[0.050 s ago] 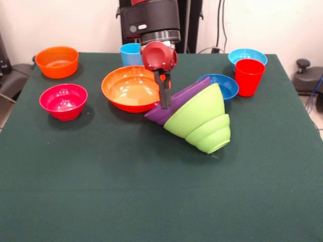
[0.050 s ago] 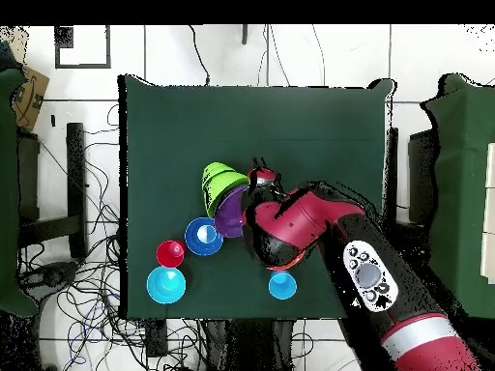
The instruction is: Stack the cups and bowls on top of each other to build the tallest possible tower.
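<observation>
My gripper [image 1: 165, 104] comes down at a slant onto the upper rim of the large purple bowl [image 1: 177, 99] and looks shut on that rim. The purple bowl lies tipped on its side with a large lime green bowl [image 1: 198, 115] and a smaller lime green bowl [image 1: 215, 135] capped over its outside; this pile leans toward the table's front. A large orange bowl [image 1: 130, 88] stands upright just beside the gripper. The dark blue bowl [image 1: 222, 85], red cup [image 1: 249, 76] and light blue bowl [image 1: 247, 54] sit behind the pile. In the overhead view the gripper shows at the end of my arm [image 2: 309, 227], beside the purple bowl.
A small orange bowl [image 1: 57, 61] and a magenta-red bowl [image 1: 63, 101] stand apart on one side of the green table [image 1: 151, 201]. A light blue cup [image 1: 130, 53] stands behind the large orange bowl, close to my arm. Cables lie on the floor around the table.
</observation>
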Available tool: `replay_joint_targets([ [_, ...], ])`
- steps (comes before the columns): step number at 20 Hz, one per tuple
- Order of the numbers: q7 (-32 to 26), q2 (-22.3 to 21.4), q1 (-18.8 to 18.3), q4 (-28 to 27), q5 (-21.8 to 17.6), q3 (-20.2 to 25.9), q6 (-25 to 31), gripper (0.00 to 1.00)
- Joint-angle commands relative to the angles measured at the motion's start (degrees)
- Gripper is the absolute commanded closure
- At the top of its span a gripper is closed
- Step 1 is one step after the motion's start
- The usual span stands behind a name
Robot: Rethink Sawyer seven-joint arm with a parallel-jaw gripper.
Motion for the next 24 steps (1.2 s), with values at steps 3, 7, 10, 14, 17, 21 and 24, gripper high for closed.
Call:
replay_joint_targets([
  [3, -3.1, -0.4, -1.7, 3.0, 1.9, 4.2, 7.0, 0.00],
  [7, -4.6, -0.8, -3.0, 4.3, 3.4, 5.9, 8.1, 0.00],
  [10, -5.3, -1.2, -3.3, 4.7, 4.8, 7.2, 9.2, 0.00],
  [14, -6.5, -0.8, -4.2, 5.4, 5.8, 8.6, 10.6, 0.00],
  [17, -7.8, 0.2, -5.5, 6.1, 6.6, 10.2, 11.4, 0.00],
  [21, -8.3, 1.9, -5.3, 5.4, 5.7, 9.7, 12.9, 0.00],
  [24, -9.3, 2.5, -4.9, 5.0, 5.8, 8.9, 15.2, 0.00],
])
